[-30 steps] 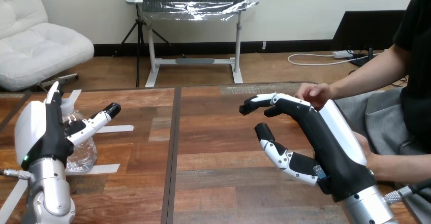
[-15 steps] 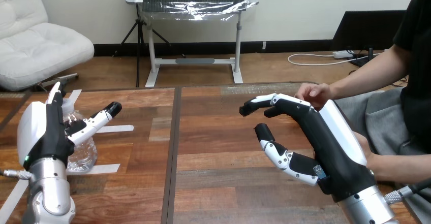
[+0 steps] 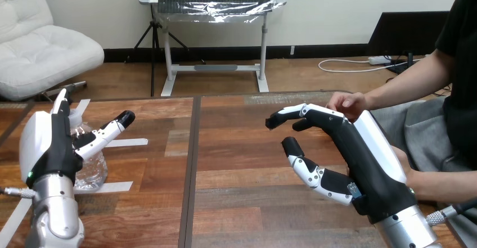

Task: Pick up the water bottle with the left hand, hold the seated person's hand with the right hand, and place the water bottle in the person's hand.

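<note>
"Two hands are hovering over the brown wooden table. How much room is lying between them?"

"A wide stretch of planks. The black-and-white left hand is standing near the left edge, fingers straight, thumb spread."

"And the clear plastic water bottle?"

"Standing upright in the crook between that thumb and the fingers — not clasped. The right hand is reaching toward the table's middle, fingers loosely apart, gripping nothing — the person's hand is resting just beyond it."

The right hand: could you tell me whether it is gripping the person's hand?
No, the right hand is open beside the person's hand.
</note>
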### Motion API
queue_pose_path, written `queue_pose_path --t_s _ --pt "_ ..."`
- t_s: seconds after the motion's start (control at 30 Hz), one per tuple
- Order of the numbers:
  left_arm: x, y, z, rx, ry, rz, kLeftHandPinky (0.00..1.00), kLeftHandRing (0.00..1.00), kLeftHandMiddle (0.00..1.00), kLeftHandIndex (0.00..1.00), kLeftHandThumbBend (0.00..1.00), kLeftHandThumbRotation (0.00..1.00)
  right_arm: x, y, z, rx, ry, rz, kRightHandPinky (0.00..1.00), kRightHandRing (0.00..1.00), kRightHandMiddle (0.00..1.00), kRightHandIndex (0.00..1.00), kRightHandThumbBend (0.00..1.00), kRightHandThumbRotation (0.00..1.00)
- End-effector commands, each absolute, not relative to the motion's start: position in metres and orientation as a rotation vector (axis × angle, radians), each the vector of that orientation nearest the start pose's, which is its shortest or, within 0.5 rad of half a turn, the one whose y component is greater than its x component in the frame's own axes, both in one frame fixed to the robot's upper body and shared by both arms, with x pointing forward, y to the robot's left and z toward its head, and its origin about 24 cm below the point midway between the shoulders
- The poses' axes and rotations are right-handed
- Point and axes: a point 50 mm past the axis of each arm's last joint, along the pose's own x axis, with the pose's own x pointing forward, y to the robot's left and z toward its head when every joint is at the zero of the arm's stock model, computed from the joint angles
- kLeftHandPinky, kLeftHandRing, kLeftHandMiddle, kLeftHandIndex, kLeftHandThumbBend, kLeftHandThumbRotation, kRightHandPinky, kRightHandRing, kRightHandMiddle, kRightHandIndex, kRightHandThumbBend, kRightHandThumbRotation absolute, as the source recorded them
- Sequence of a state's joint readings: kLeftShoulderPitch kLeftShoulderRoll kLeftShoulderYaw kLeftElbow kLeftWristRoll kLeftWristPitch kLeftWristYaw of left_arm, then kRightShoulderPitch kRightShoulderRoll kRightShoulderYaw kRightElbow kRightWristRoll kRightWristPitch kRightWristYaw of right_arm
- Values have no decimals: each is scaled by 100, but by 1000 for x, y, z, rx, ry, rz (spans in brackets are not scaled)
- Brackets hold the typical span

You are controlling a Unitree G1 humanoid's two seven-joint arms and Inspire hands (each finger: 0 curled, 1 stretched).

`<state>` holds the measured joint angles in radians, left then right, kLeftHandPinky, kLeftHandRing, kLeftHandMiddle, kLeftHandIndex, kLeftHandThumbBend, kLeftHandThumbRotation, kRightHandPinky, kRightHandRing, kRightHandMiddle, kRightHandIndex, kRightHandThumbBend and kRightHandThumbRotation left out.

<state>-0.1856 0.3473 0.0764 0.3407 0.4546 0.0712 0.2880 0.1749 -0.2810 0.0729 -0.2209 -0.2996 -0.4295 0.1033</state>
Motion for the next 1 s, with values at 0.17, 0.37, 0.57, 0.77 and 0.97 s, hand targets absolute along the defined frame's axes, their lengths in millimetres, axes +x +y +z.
queue_pose_path --t_s 0.17,0.37,0.57,0.77,0.97 --pt "288 253 62 1101 -64 484 96 97 98 96 87 66 215 -156 113 -552 -560 276 68 78 74 64 22 0" --pt "288 255 62 1199 -91 511 99 98 98 97 77 75 215 -156 113 -557 -560 277 67 77 75 65 22 0" --pt "289 257 65 1265 -87 509 100 97 97 97 64 85 216 -156 114 -557 -559 277 66 77 75 65 22 0" --pt "292 257 69 1318 -81 497 98 95 95 95 56 89 216 -155 113 -555 -558 277 64 75 76 65 23 0" --pt "297 259 71 1390 -58 484 97 94 95 93 51 95 216 -154 113 -553 -558 278 62 75 76 65 23 0"
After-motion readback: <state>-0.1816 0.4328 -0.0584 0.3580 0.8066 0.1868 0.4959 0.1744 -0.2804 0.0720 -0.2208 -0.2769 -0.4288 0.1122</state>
